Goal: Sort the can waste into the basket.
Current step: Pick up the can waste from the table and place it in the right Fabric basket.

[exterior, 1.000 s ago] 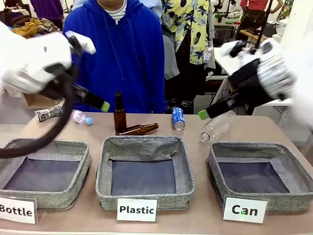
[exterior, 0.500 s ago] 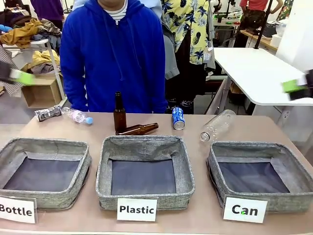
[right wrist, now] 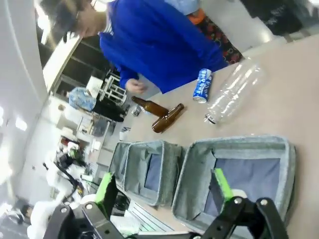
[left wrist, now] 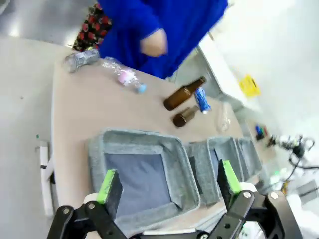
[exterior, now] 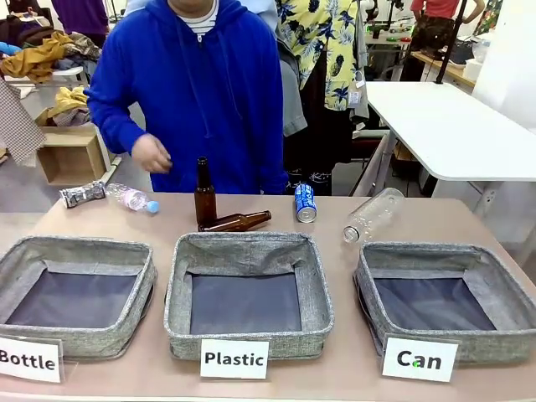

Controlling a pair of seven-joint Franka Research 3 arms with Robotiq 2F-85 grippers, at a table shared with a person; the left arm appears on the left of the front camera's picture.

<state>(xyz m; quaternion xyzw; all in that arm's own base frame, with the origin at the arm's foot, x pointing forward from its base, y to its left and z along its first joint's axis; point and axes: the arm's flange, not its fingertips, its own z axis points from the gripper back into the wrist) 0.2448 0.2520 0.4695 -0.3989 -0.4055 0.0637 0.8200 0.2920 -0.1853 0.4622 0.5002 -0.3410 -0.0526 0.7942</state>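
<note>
— So, where do your cans sit?
— Your blue can (exterior: 306, 203) lies on the desk (exterior: 352, 377) just past the far left corner of the "Can" basket (exterior: 494, 345), apart from it. Your crushed can (exterior: 83, 194) lies well to the basket's left, at the desk's far end.
— And your jaws?
— Both stand wide open and hold nothing: the left gripper (left wrist: 168, 179) and the right gripper (right wrist: 163, 184), the right one high up but not over the basket.
</note>
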